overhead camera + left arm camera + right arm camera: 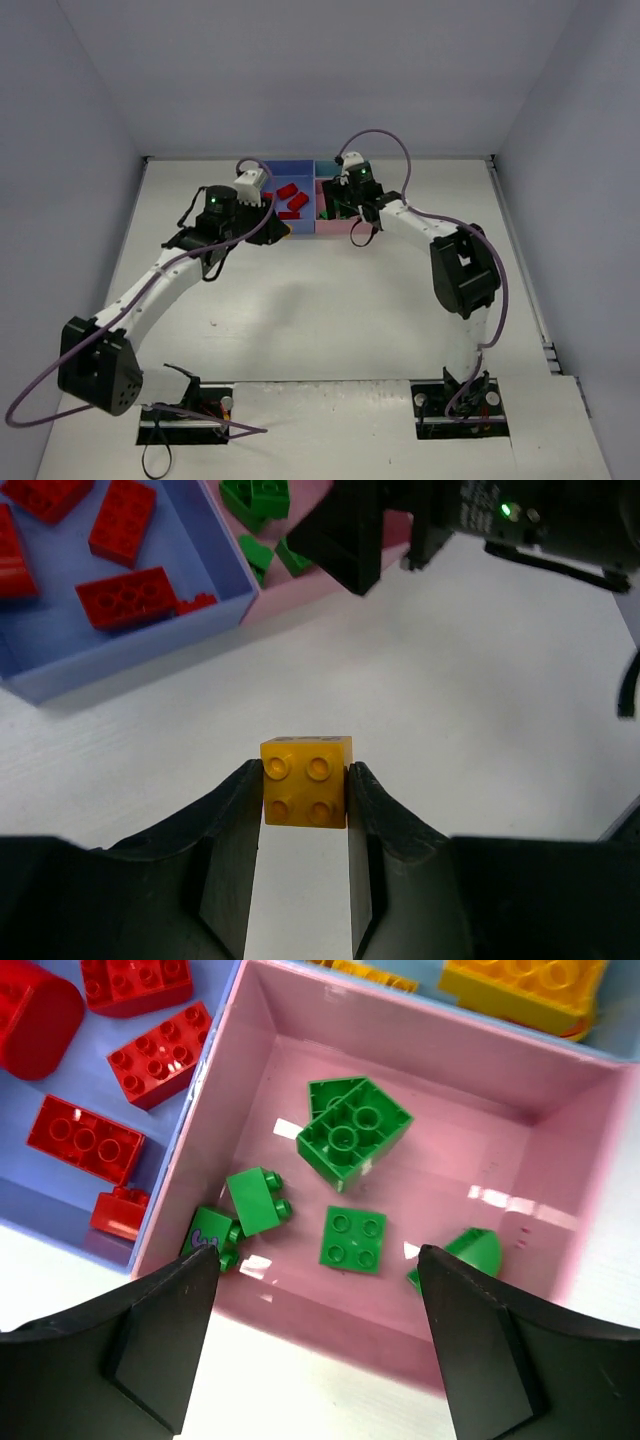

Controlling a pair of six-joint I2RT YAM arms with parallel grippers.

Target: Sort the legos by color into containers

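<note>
Left gripper [305, 772] clenched on opposite side walls of a yellow 2x2 brick [305, 798], over the white table [480, 700] near the blue tray [140, 645]; brick likely light, rigid and slick, so grip flat sides squarely; right gripper [318, 1265] spread wide, empty, above green bricks [352, 1135] in the pink tray [560, 1110].

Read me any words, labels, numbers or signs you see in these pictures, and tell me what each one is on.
No readable text.
One green brick in the pink tray carries a bluish printed squiggle, too small to read.
The yellow brick in the left hand is plain.
</note>
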